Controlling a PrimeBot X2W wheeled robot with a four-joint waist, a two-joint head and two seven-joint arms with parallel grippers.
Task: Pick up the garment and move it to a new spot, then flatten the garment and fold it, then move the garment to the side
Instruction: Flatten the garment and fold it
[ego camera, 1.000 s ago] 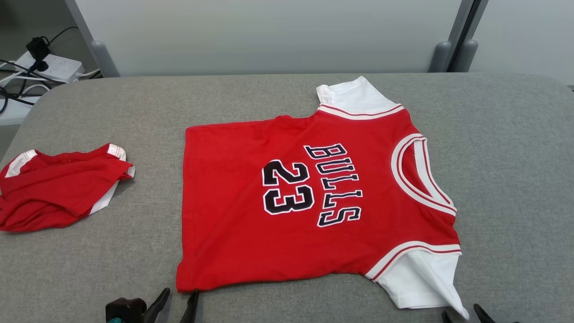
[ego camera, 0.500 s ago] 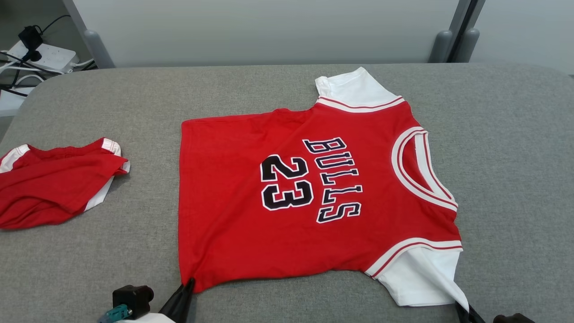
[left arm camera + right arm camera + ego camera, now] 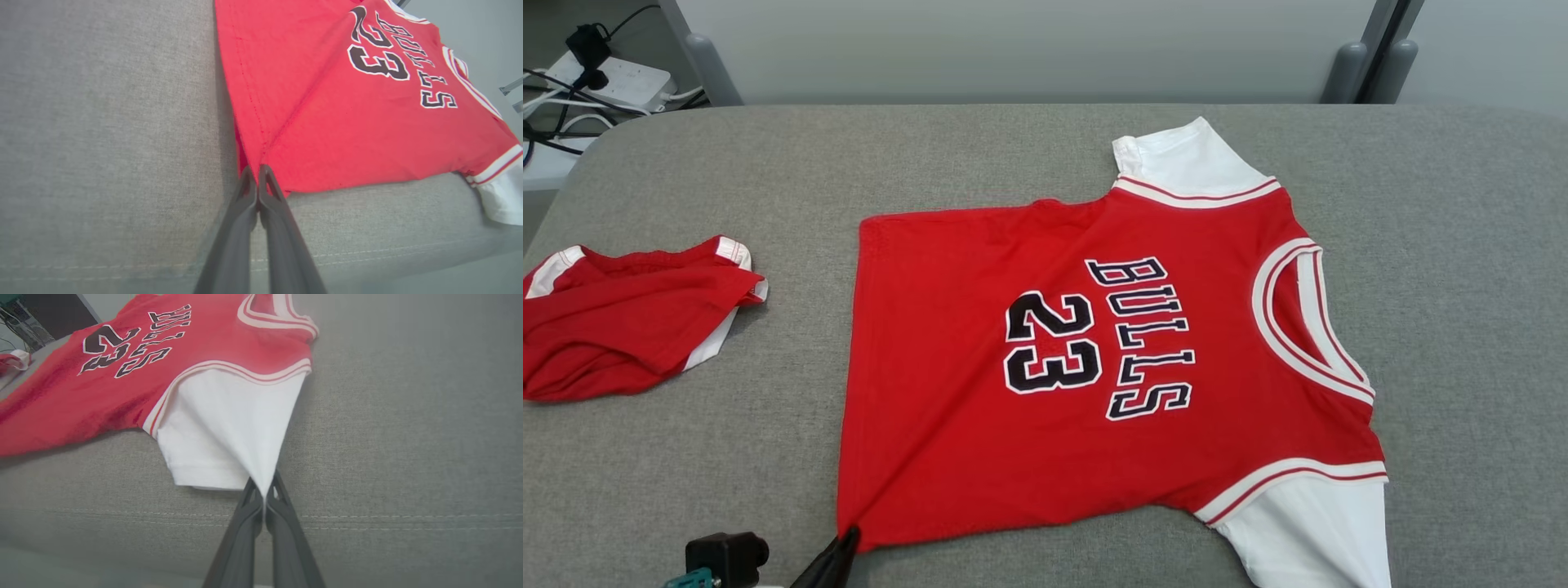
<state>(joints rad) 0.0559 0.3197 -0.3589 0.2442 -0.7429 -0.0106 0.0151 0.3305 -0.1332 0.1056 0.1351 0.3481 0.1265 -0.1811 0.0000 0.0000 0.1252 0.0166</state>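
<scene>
Going left to right: at 9 o'clock from the jersey (image 3: pixel 1094 367) there's a crumpled red piece with white trim (image 3: pixel 629 327), maybe matching shorts, hard to say with it bunched up. It sits well apart from the jersey, with a bare grey strip between them.

The left gripper (image 3: pixel 256 171) has its two dark fingers pressed together, pinching the jersey's hem corner at 7 o'clock. A taut crease runs from that corner up toward the "23".

The jersey itself lies mostly flat in the middle of the grey padded table (image 3: pixel 1462 245), print side up, neck hole toward 3 o'clock, one white sleeve at 12 o'clock and the other at 5.

The right gripper (image 3: pixel 264 486) is clamped tight on the tip of that 5 o'clock white sleeve, and the cloth pulls into a point between its fingers.

Edges: the table's near seam at 6 o'clock runs just under both sets of fingers, so there's little room that way. There's a wide open stretch of grey at 3 o'clock and a narrower band at 12 before the far edge and the pale wall. A power strip with cables (image 3: pixel 613 77) sits off the table at 10 o'clock.
</scene>
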